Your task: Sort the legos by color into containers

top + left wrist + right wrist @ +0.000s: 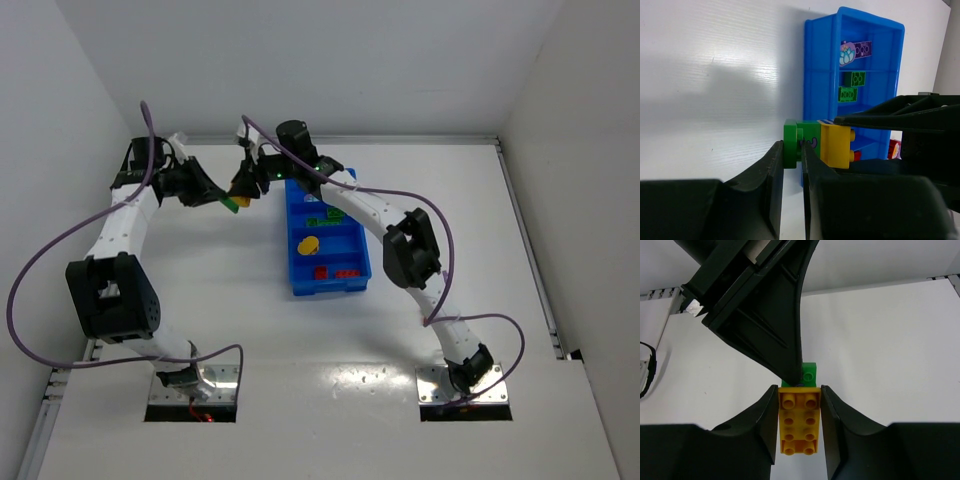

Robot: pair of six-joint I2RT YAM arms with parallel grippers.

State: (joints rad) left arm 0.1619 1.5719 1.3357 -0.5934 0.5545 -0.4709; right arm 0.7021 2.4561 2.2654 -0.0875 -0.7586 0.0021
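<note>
From above, the left claw (224, 198) and right claw (243, 190) met over the desk (230, 300), just left of the blue tray (296, 282). In the left wrist view, the left claw was clamped on the green lego (790, 136), which was joined to the yellow lego (835, 146). In the right wrist view, the right claw was clamped on the yellow lego.

Tray (330, 288) near centre of bench (200, 260), loose legos (308, 244) inside. Left of its far end, joined legos (236, 198) clamped between left end effector (791, 152) and right end effector (799, 405).
</note>
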